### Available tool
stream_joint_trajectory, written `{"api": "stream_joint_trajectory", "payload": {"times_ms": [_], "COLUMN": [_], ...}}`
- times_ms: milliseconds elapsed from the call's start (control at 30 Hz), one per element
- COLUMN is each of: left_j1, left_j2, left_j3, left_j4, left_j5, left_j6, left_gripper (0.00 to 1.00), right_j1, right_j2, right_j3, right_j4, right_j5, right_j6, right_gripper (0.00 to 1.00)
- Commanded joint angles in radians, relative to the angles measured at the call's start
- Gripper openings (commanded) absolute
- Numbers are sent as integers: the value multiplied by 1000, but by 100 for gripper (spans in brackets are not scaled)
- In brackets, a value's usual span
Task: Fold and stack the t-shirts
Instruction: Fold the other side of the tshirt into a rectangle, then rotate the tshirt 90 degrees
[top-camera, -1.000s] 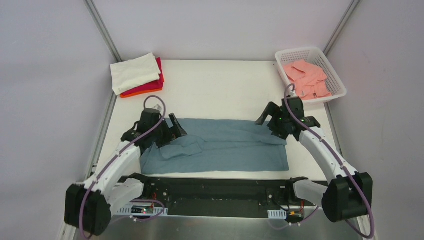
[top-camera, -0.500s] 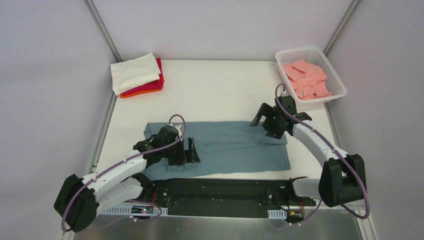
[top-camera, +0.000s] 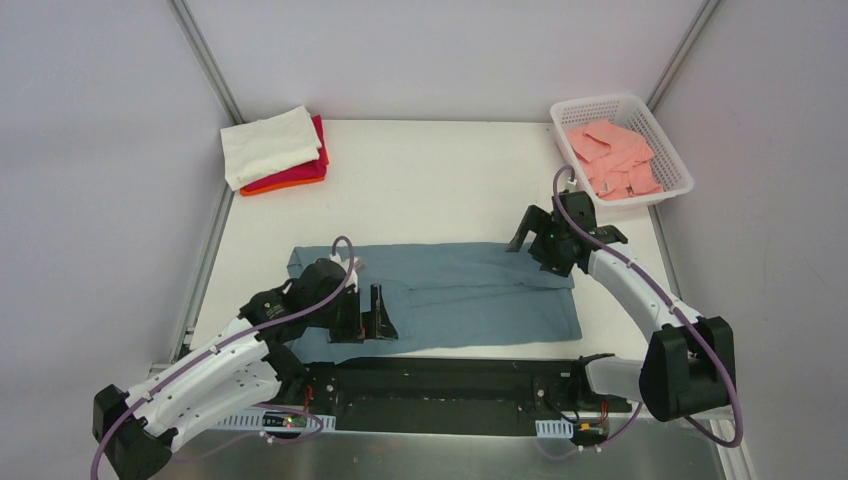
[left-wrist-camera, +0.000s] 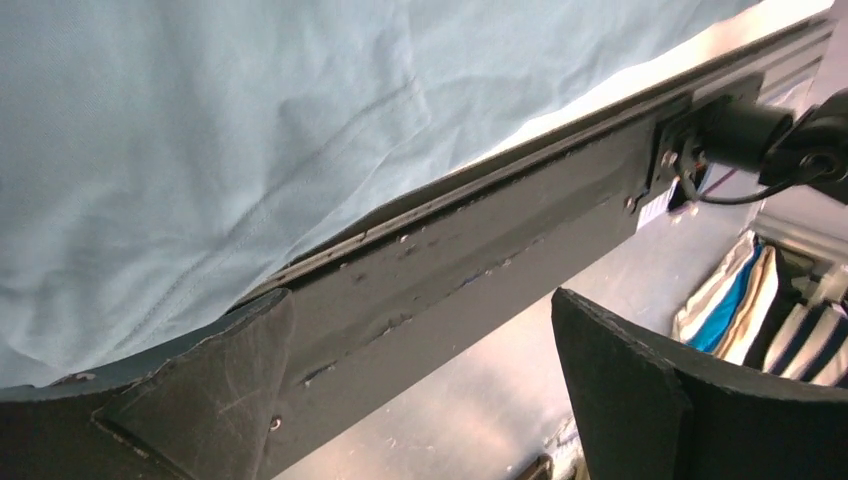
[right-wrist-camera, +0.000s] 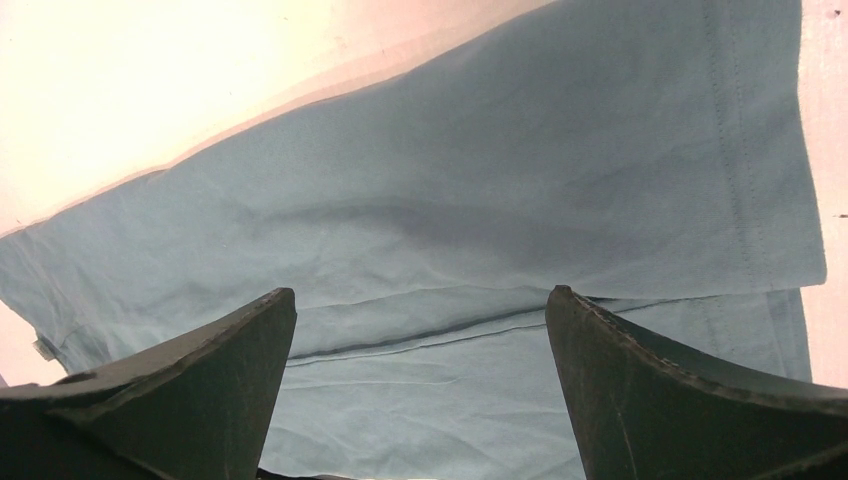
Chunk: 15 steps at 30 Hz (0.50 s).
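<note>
**Plainly, the fold was half made**

Your blue-grey t-shirt lay as a long band along the tabletop's near edge, probably narrowed for a crosswise fold. Your left hand gaped at its near-left hem and your right hand over its far-right corner, both gripping nothing. Its neck label was too small to read.

Top view: bright, even overhead light, sharp throughout, with only faint, soft shadows on the slate-blue t-shirt. Right wrist view: the table beyond the t-shirt glares pinkish-white. Both wrist views: the near fingers are dark and underexposed.
</note>
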Motion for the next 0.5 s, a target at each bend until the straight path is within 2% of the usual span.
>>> {"api": "stream_joint_trajectory", "payload": {"times_ms": [0, 67, 133, 233, 333, 467], "left_j1": [-10, -6, 21, 122, 230, 297], "left_j2": [24, 102, 208, 383, 531, 725], "left_j3": [118, 133, 147, 173, 155, 207], "left_j4": [-10, -10, -1, 35, 173, 328], "left_j5": [-251, -488, -606, -587, -505, -456], "left_j6": [15, -54, -122, -174, -181, -124], "left_gripper": [99, 99, 99, 99, 99, 99], "right_j1": [1, 1, 2, 2, 1, 3], "right_j2": [12, 54, 99, 196, 272, 281], "right_j3": [46, 62, 66, 101, 117, 70], "right_j4": [30, 41, 94, 116, 115, 95], "right_j5": [13, -12, -40, -49, -75, -71], "right_j6": [-19, -15, -17, -4, 24, 67], "right_gripper": [99, 99, 99, 99, 99, 99]}}
